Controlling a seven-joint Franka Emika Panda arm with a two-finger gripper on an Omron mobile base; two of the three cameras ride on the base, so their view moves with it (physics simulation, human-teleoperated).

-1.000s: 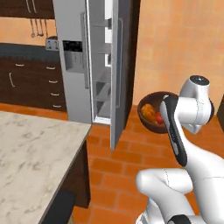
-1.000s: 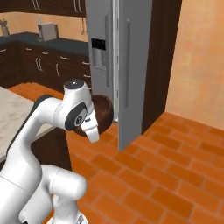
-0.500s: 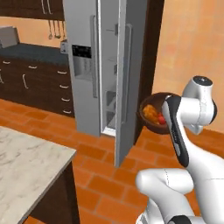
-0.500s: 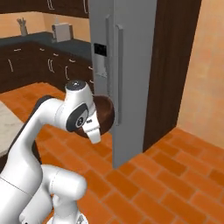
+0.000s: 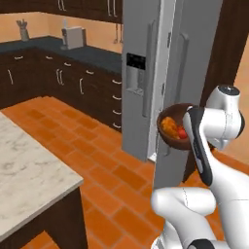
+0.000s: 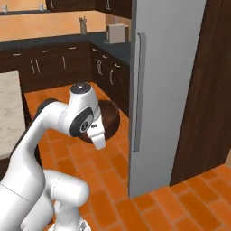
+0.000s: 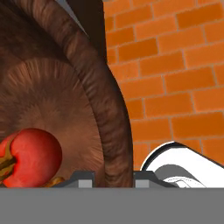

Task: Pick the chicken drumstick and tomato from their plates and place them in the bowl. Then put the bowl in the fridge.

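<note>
My gripper [image 7: 113,178] is shut on the rim of the dark brown wooden bowl [image 5: 171,141], which hangs at chest height above the brick floor. Inside the bowl lie the golden chicken drumstick [image 5: 168,125] and the red tomato [image 5: 182,132]. In the hand view the tomato [image 7: 34,156] rests on the bowl's floor [image 7: 52,105], and the rim passes between my fingertips [image 7: 82,177]. The grey fridge [image 5: 138,73] stands just behind the bowl, its open door [image 5: 194,58] showing its broad outer face. In the right base view the bowl [image 6: 109,118] sits left of that door [image 6: 167,90]. The plates are out of view.
A marble island counter [image 5: 29,175] fills the lower left. Dark cabinets [image 5: 73,82] under a dark worktop with a toaster [image 5: 73,37] run along the back wall. A dark wood panel [image 6: 212,90] stands right of the fridge. Orange brick floor [image 5: 107,175] lies between island and fridge.
The whole picture has shifted as the base moved: more of the kitchen now shows and the fridge's open door is seen more broadly. The bowl stays held in the same place against the arm.
</note>
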